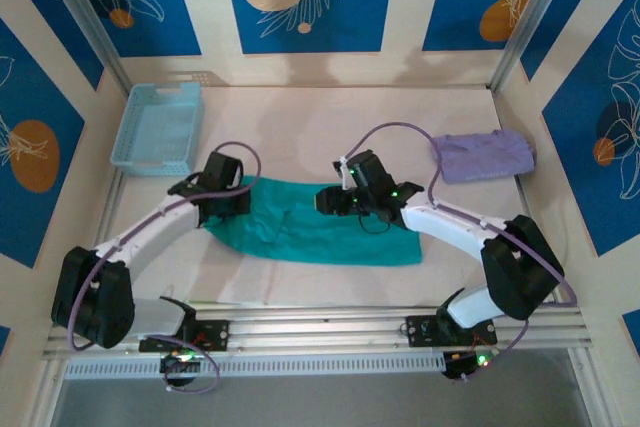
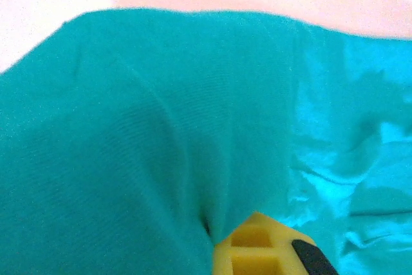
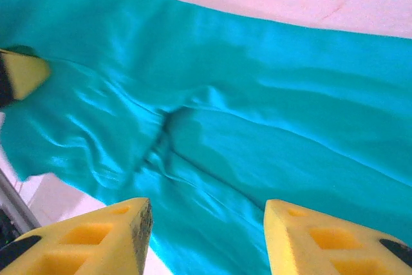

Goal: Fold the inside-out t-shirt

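Across the centre of the top view lies the t-shirt [image 1: 330, 232]. Our left gripper [image 1: 232, 199] is clamped on its left end, and our right gripper [image 3: 206, 220] hangs spread apart above it. If we pull one-sided, we may bunch the cloth.

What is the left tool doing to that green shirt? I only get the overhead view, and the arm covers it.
Observer: The left wrist view shows the left tool shut on the t-shirt, with cloth puckering into the pinch.
Operator: And the right one?
Observer: The right wrist view shows the right tool open, its yellow fingers apart above the cloth, gripping nothing.
Operator: Is the shirt smooth there?
Observer: No, a dark crease runs just ahead of that tool.
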Robot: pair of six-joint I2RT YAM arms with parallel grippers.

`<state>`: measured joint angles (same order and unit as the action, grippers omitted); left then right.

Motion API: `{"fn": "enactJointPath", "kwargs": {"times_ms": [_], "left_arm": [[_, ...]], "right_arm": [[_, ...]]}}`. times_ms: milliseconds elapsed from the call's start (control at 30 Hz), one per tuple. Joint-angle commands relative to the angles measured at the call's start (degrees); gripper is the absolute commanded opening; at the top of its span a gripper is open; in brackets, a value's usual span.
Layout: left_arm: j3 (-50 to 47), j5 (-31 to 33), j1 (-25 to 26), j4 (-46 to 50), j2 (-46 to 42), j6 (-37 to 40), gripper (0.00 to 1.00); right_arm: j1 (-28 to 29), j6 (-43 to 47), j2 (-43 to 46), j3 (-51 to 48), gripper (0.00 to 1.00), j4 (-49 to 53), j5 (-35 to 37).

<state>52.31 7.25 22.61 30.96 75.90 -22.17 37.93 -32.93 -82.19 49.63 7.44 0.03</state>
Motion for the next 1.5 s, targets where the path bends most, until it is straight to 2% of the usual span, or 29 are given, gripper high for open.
{"fn": "enactJointPath", "kwargs": {"times_ms": [0,133,233,333,400,567,667,733,833,867,933,967,1100,1200,1267,1367,1467], "left_arm": [[8.89,15.51,-0.59,19.56,2.59,8.02,0.00],[17.84,35.08,-2.21,31.43,8.72,16.79,0.00],[22.03,48.51,-4.16,35.81,12.71,20.51,0.00],[26.63,51.32,-4.13,38.64,15.40,19.85,0.00],[29.46,48.92,-2.22,40.72,17.15,17.07,0.00],[32.57,41.64,8.25,44.22,23.36,9.12,0.00],[34.21,36.64,12.85,45.42,27.33,4.06,0.00],[35.49,32.16,15.95,44.11,29.41,1.67,0.00],[37.39,22.28,20.31,37.33,32.42,-0.08,0.00],[38.34,18.33,21.62,34.20,33.68,-0.45,0.04],[40.46,10.76,23.34,28.80,35.97,-0.58,0.24],[41.29,6.99,24.03,26.49,36.70,-0.39,0.29],[41.26,3.05,24.51,19.62,33.69,0.08,0.56],[34.85,2.37,23.84,14.76,25.69,0.78,0.67],[26.55,2.07,22.27,11.27,18.35,-0.32,0.73],[13.08,2.09,17.06,7.70,8.37,-3.10,0.80],[1.73,-7.02,7.60,2.67,1.84,-5.42,0.81]], "right_arm": [[-1.85,0.26,3.34,-3.12,0.49,-2.25,-0.01],[-4.19,0.69,7.26,-6.13,0.49,-1.35,-0.91],[-5.68,1.58,10.55,-8.08,0.49,-0.43,-0.95],[-7.26,2.12,13.00,-9.64,0.49,0.03,-1.50],[-8.18,2.34,14.04,-10.42,0.49,0.27,-1.61],[-10.32,3.00,15.22,-11.44,0.49,1.63,-1.60],[-11.11,3.44,15.48,-11.41,0.49,2.47,-1.53],[-11.62,3.74,15.54,-11.32,0.49,2.97,-1.53],[-12.09,4.17,15.55,-11.22,0.49,3.61,-1.29],[-12.26,4.19,15.49,-11.22,0.49,3.91,-1.13],[-12.48,4.36,15.56,-11.24,0.49,4.71,-0.42],[-12.59,4.36,15.62,-11.22,0.49,5.17,-0.06],[-12.78,3.51,15.61,-11.90,0.49,5.15,-0.02],[-11.93,2.20,14.59,-12.10,0.49,3.45,-0.52],[-10.44,1.49,12.92,-11.59,0.49,2.55,-0.36],[-7.34,0.81,9.34,-9.57,0.49,0.90,0.15],[-4.19,-0.32,2.33,-5.06,0.50,-2.02,-2.23]]}}
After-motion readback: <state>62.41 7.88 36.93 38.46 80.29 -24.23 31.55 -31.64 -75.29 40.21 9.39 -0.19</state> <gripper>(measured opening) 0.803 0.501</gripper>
